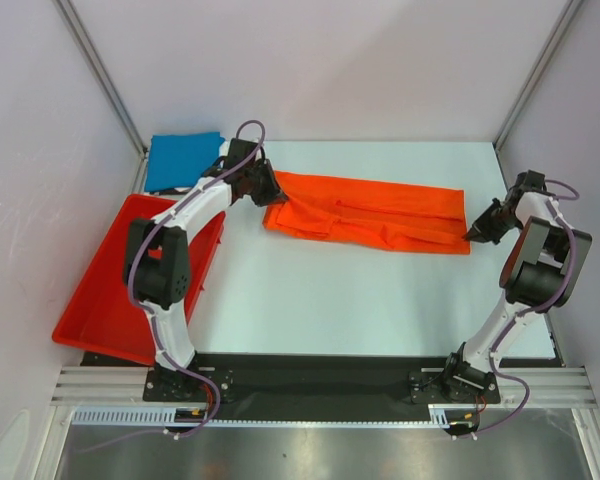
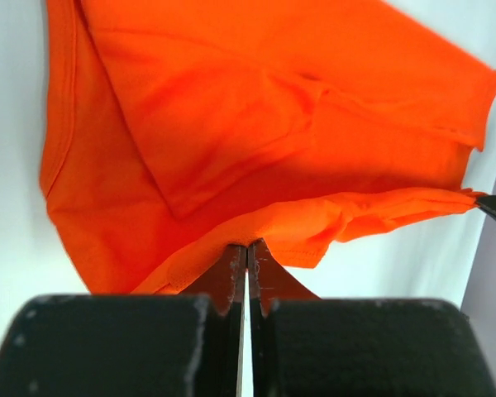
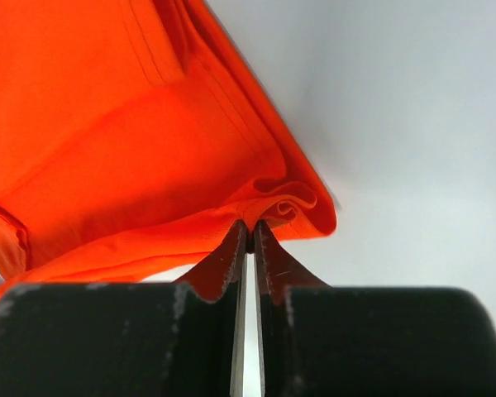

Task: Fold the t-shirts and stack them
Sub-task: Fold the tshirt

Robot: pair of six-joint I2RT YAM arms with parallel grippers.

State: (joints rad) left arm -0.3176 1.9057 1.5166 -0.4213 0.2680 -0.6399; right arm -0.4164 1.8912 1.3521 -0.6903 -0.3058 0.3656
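An orange t-shirt point(image 1: 370, 213) lies stretched as a long folded band across the far part of the white table. My left gripper point(image 1: 273, 193) is shut on its left end; in the left wrist view the jaws point(image 2: 247, 246) pinch the shirt's near edge point(image 2: 256, 132). My right gripper point(image 1: 472, 235) is shut on its right end; in the right wrist view the jaws point(image 3: 250, 225) pinch a bunched corner of the shirt point(image 3: 107, 141). A folded blue t-shirt point(image 1: 183, 159) lies at the far left, behind the left arm.
A red bin point(image 1: 110, 290) stands off the table's left side, beside the left arm. Grey walls and metal frame posts point(image 1: 100, 70) close in the back and sides. The white table point(image 1: 350, 300) extends in front of the shirt.
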